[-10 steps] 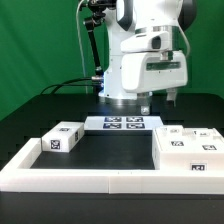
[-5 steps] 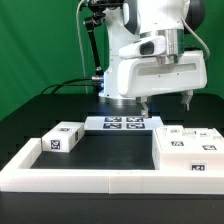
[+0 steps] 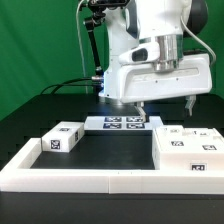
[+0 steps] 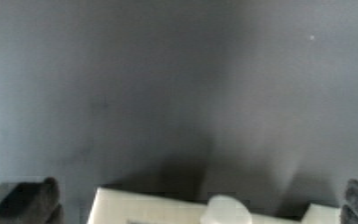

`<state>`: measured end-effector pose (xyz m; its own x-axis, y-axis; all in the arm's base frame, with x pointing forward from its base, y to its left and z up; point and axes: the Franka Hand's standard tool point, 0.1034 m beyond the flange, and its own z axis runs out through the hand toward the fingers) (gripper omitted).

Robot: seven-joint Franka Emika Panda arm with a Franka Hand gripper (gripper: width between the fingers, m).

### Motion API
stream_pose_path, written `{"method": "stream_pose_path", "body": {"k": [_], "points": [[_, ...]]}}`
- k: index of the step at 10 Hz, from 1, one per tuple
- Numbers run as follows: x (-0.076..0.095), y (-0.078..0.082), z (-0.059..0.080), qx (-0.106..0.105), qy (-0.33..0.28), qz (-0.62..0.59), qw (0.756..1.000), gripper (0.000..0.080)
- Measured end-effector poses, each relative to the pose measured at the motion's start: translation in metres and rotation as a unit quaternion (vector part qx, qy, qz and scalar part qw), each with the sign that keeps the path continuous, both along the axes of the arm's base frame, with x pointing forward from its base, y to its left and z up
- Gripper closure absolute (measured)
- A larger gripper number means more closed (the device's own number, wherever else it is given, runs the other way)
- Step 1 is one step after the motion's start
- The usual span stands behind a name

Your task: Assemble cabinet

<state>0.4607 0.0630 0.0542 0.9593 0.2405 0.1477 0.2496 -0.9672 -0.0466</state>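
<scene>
1. Green backdrop [image 3: 40, 50] is hanging behind a black bench [image 3: 100, 152]. A low white border wall [image 3: 90, 178] is running along the near edge, and the marker board [image 3: 124, 123] is lying flat at back centre.
2. The cabinet's big box shell [image 3: 190, 150] is sitting on the bench at the exterior view's right, close against the border wall; I cannot tell whether they are touching. A small tagged block [image 3: 60, 138] is sitting at the exterior view's left, well apart from the shell.
3. Jaws are standing wide open, holding nothing and hovering above the shell's far edge. The wrist view is showing the fingertips [image 4: 23, 200] far apart, with a white edge [image 4: 167, 208], probably the shell, between them.
4. The shell's long axis seems to be running across the exterior view, though the frame is cutting off its right end. Its tags are facing up and toward the camera. The block is sitting roughly square, with one face toward the camera.
5. Judgement: the step in hand is looking like an approach to grasp the shell. To do it well, centre the wall between the fingers, square the wrist to the edge, and descend slowly before closing.
</scene>
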Motion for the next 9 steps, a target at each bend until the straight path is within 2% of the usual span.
{"method": "stream_pose_path", "body": {"k": [2, 3, 4, 9], "points": [[0.013, 0.007, -0.001, 0.004, -0.004, -0.027, 1.000, 0.0002], [0.022, 0.018, -0.003, 0.010, -0.016, -0.055, 0.998, 0.0002], [0.024, 0.021, -0.012, 0.009, -0.020, -0.055, 0.998, 0.0002], [0.023, 0.020, -0.013, 0.005, -0.018, -0.046, 0.999, 0.0002]]}}
